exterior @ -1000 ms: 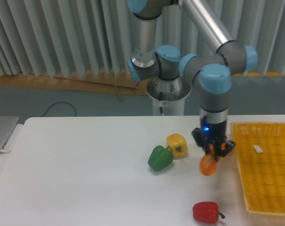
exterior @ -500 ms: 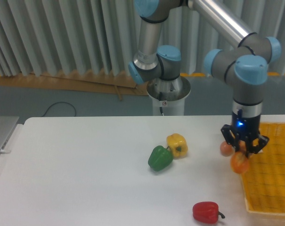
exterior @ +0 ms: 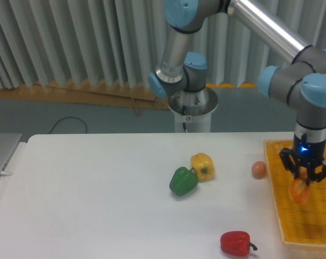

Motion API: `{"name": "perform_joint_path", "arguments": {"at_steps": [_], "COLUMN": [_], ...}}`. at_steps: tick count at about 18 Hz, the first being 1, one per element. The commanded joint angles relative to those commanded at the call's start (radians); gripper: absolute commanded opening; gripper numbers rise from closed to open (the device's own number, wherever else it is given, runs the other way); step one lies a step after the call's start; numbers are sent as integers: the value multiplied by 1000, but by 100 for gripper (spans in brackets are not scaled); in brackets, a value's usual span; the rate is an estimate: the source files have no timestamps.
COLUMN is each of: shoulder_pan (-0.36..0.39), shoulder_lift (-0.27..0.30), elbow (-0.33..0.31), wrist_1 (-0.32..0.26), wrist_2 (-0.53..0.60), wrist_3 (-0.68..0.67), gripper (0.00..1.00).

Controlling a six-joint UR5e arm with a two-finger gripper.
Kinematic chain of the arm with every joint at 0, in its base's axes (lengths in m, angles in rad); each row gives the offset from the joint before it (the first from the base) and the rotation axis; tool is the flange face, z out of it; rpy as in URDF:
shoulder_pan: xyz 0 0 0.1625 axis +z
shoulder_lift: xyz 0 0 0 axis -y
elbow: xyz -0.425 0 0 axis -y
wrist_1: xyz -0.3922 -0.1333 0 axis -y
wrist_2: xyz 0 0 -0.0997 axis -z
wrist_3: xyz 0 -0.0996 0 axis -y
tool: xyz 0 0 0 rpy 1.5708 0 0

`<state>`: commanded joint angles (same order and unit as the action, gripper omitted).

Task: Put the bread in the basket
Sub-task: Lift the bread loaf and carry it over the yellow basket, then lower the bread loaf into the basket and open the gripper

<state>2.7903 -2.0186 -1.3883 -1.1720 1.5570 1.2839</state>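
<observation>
The gripper (exterior: 306, 175) hangs over the yellow woven basket (exterior: 281, 216) at the right edge of the table. It is shut on the bread (exterior: 300, 190), an orange-brown loaf that points down from the fingers and is seen end-on. The loaf's lower end hovers above the basket's floor, inside the left rim. The fingertips are partly hidden by the loaf.
A small orange-pink ball (exterior: 258, 169) lies on the table just left of the basket. A yellow pepper (exterior: 202, 165) and a green pepper (exterior: 183, 181) sit together mid-table. A red pepper (exterior: 236, 243) lies near the front edge. The arm's base (exterior: 192, 110) stands behind.
The gripper has carried the bread rightward from beside the yellow pepper to over the basket. The small ball, earlier hidden behind the gripper, now shows on the table.
</observation>
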Motion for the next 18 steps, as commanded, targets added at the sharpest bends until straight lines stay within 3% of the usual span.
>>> {"name": "perform_joint_path", "arguments": {"at_steps": [5,7,8,9,18], "shoulder_pan": [8,8,8,6,-8], "shoulder_lift": [-12,-20,-23,-28,-20], "elbow": [0,2,2,2,15], "wrist_1": [15,18,25,37,45], "wrist_2": [2,3,3,3,5], "wrist_3": [20,20,21,21,106], "gripper": [40,58,74,100,100]}}
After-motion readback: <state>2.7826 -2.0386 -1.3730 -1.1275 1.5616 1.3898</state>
